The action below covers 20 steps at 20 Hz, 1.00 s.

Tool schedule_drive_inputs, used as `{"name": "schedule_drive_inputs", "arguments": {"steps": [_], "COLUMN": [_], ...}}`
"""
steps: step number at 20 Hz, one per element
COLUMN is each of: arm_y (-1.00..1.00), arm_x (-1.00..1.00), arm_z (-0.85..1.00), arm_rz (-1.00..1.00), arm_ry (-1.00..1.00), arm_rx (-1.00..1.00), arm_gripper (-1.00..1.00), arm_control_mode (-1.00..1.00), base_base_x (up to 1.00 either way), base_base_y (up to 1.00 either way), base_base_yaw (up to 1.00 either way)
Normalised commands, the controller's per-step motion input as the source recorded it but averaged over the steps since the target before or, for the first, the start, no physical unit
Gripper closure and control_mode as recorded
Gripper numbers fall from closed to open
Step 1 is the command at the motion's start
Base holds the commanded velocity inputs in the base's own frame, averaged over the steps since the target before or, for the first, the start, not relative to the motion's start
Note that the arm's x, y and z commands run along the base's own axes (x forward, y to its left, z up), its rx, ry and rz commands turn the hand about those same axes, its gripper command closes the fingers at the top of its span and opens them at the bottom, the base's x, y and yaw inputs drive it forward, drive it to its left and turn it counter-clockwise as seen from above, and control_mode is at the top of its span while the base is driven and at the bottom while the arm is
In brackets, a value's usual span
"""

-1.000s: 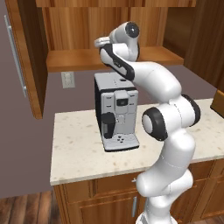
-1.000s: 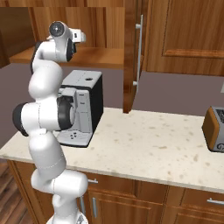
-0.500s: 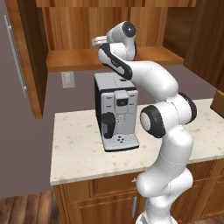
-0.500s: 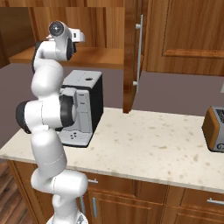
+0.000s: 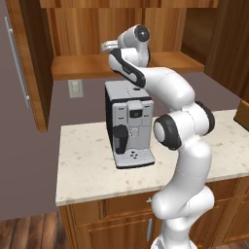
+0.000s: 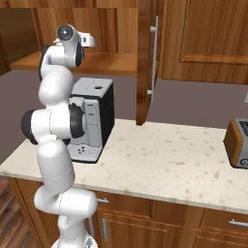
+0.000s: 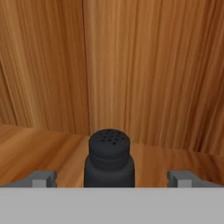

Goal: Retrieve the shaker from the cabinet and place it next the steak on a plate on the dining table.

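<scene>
From the left base view the arm reaches into the open cabinet [image 5: 121,34] above the coffee machine [image 5: 129,123]; the hand view shows the shaker [image 7: 109,159] upright between the released hand [image 7: 111,178] fingers, so close squarely on its body.

The white arm rises from its base, bends at a dark elbow joint and reaches up and forward, its wrist held level. The gripper [image 7: 112,179] stands wide open, its two fingertips [image 7: 43,178] well apart.
</scene>
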Motion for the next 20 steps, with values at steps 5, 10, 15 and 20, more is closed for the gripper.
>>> {"name": "schedule_drive_inputs", "arguments": {"steps": [5,10,15,20], "arm_y": [0.16,0.06,0.0,0.0], "arm_x": [0.23,0.19,0.1,0.05], "arm_z": [-0.08,-0.06,-0.03,-0.1], "arm_rz": [0.0,0.0,0.0,0.0], "arm_ry": [0.02,0.03,0.0,0.01], "arm_rx": [0.0,0.0,0.0,0.01], "arm_gripper": [-1.0,-1.0,1.0,1.0], "arm_control_mode": [-1.0,-1.0,-1.0,-1.0], "base_base_x": [0.0,0.0,0.0,0.0], "base_base_y": [0.0,0.0,0.0,0.0], "base_base_yaw": [0.0,0.0,0.0,0.0]}}
